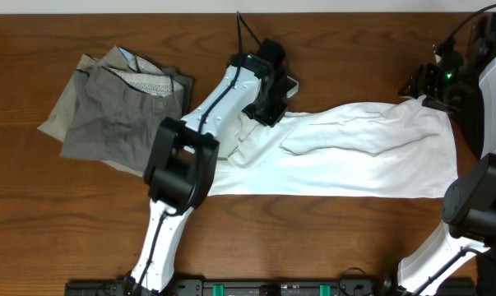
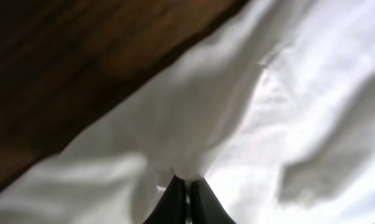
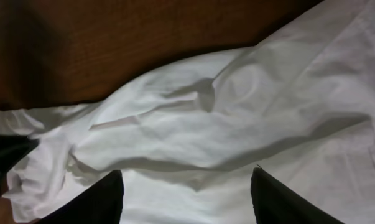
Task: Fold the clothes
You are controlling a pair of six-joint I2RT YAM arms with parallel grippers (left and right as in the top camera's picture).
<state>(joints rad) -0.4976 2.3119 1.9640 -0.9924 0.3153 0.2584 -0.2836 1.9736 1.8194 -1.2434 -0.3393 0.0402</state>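
Your left hand (image 2: 186, 190) is clenched on a pinch of the white T-shirt (image 1: 354, 156) near the shirt's back edge; your right hand (image 3: 187, 174) hangs released, spread over its right end.

Two white-shelled arms (image 1: 219, 99) with bulky black joints (image 1: 180, 160), thin black cables (image 1: 246, 29), dark wedge-shaped end effector fingers (image 3: 94, 199).

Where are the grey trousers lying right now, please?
In the overhead view, the trousers lie at the left end of the table, beside the left arm; the white T-shirt spreads out to their right.
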